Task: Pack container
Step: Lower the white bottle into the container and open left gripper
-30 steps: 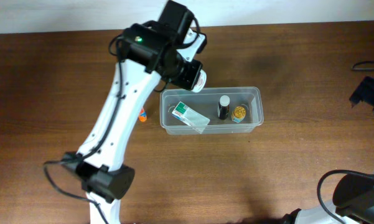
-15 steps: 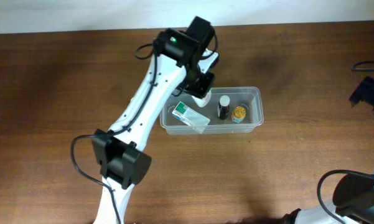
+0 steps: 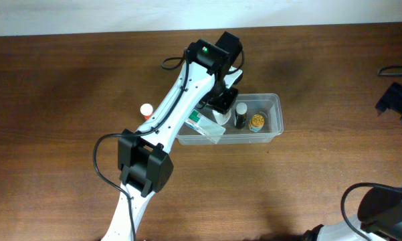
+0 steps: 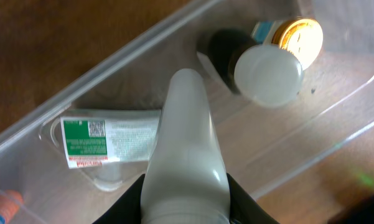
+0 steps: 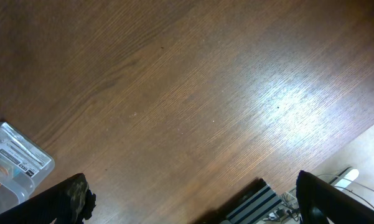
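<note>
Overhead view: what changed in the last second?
The left gripper, holding a white bottle, swung right from behind the container to above it. The box, dark bottle and gold-capped jar inside stayed put.

A clear, translucent plastic container (image 3: 275, 132), rectangular with rounded corners and a rim, stands upright and open-topped on the table (image 3: 47, 147), near its middle, long sides parallel to the far edge.
</note>
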